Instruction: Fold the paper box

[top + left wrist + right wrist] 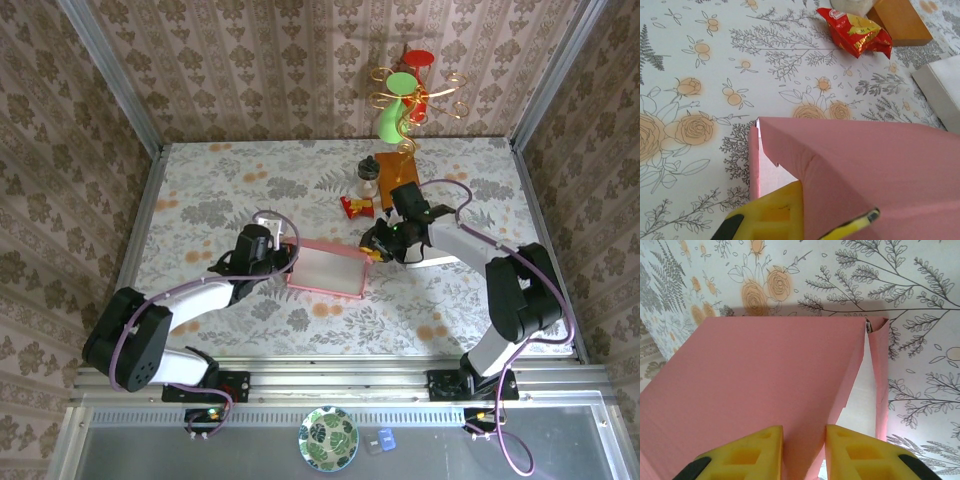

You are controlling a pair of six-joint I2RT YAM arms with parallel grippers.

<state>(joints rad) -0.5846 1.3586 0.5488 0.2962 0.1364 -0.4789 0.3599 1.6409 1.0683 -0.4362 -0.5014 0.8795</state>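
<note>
At mid-table, left tool (832,204) and right tool (804,440) each clamp one paper box (330,270) wall.

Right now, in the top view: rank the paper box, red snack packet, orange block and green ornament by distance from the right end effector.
1. paper box: touching the right end effector, on its left.
2. red snack packet: just beyond it, slightly left.
3. orange block: farther back, right of the packet.
4. green ornament: farthest back of all.
</note>
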